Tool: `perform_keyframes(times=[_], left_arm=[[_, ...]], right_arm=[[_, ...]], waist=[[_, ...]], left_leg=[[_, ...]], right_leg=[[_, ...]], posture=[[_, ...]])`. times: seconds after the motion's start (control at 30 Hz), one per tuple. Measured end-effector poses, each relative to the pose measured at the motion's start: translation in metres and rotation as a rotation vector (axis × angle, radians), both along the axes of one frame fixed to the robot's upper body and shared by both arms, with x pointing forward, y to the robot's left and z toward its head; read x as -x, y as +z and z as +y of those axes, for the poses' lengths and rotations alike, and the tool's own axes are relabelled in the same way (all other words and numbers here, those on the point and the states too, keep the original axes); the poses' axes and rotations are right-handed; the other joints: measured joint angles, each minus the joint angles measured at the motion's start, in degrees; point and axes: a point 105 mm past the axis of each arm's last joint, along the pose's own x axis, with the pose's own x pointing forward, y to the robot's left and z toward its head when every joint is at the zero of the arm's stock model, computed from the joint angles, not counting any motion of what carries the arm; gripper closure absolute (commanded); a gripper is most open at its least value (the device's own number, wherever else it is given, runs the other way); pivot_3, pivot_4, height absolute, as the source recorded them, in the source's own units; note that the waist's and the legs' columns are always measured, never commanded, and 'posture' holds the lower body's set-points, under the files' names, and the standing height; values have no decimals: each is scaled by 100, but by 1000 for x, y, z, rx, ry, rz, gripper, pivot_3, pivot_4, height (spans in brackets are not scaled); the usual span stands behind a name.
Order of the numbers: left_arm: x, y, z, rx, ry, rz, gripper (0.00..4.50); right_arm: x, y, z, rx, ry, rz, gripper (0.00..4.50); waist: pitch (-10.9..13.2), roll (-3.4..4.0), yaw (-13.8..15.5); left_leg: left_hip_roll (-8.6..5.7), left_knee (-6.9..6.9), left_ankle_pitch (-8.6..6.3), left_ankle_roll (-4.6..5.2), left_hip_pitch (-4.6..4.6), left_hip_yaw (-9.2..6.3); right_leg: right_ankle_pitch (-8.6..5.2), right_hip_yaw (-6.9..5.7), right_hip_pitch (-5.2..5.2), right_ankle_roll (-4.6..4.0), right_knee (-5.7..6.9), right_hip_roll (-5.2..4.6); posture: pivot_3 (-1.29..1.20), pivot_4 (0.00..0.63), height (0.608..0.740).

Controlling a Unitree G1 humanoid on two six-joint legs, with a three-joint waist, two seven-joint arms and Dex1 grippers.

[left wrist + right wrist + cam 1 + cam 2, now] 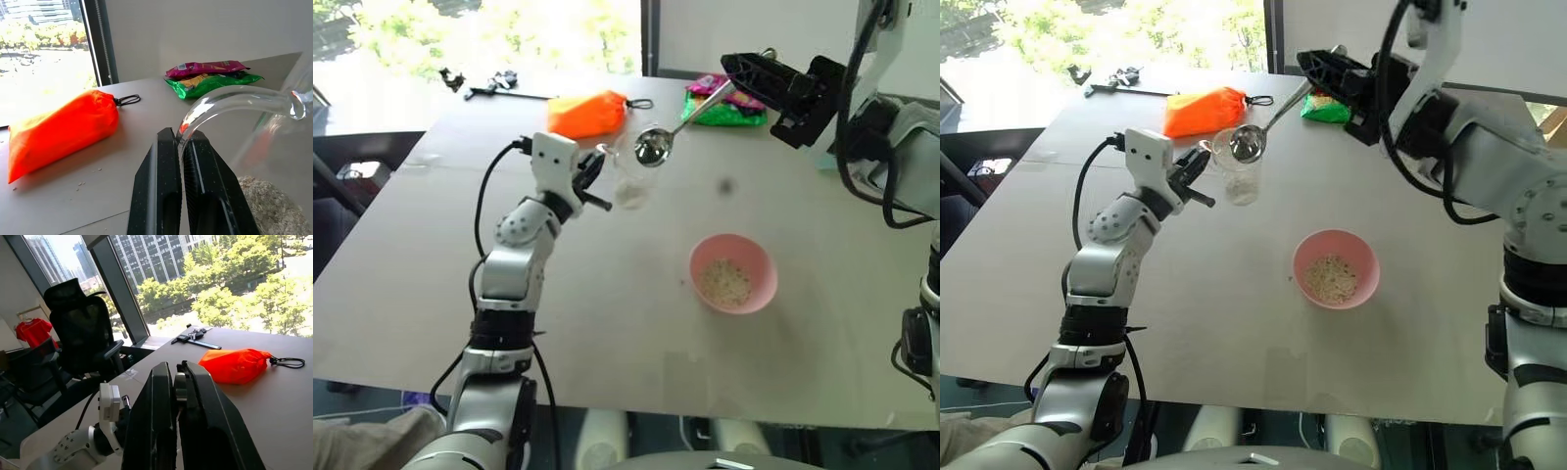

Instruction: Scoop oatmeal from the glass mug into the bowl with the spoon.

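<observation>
The glass mug [628, 172] stands near the middle of the grey table [607, 323], with pale oatmeal [266, 205] in its bottom. My left gripper [592, 176] is shut on the mug's curved glass handle [230, 100]. My right gripper [729, 73] hovers further back and to the right, shut on the silver spoon's handle. The spoon [653, 147] slants down to the left, and its oval end hangs right at the mug's rim. The pink bowl [732, 272] sits nearer to me on the right, apart from both grippers, with a layer of oatmeal [725, 282] inside.
An orange pouch [587, 114] lies just behind the mug. Green and pink snack packets [724, 103] lie at the table's far edge, under the right gripper. Black tools [494, 86] rest at the far left corner. A black office chair [83, 328] stands beyond the table's left side.
</observation>
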Motion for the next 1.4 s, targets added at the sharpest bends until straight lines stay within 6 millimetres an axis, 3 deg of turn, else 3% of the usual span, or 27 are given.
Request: perform_keyframes(times=[0.23, 0.47, 0.8, 1.03, 1.4], left_arm=[[6, -2, -5, -13, -38, -15, 4438], [8, 0, -14, 12, -64, -47, 4438], [11, -8, -15, -14, -66, -47, 4438], [11, -8, -14, -35, -59, -56, 4438], [13, -12, -12, -38, -54, -56, 4438]], right_arm=[[-6, -2, 2, 58, -24, -57, 4500], [-16, -41, 47, 398, -29, -190, 4500], [-17, -67, 67, 568, 31, -270, 4500], [-12, -69, 76, 515, 95, -209, 4500], [-20, -52, 61, 319, 89, -38, 4500]], waist=[[0, 1, -6], [0, 1, -53], [0, 1, -48], [0, 1, -51], [0, 1, -51]], left_leg=[[-1, 0, 0, 1, 3, 0], [0, 0, 0, 0, 1, -4], [-2, 4, 0, 0, -5, 1], [-2, 5, 0, -1, -6, 3], [-2, 6, 1, -1, -6, 3]], right_leg=[[0, 2, -1, 0, 2, 1], [0, 2, -6, 0, 5, 2], [0, -5, -8, 0, 5, 1], [0, -6, -8, 0, 6, 1], [0, -9, -8, -1, 9, 2]], posture=[[0, 150, 740], [0, 150, 740], [0, 150, 740], [0, 150, 740], [0, 150, 740]])
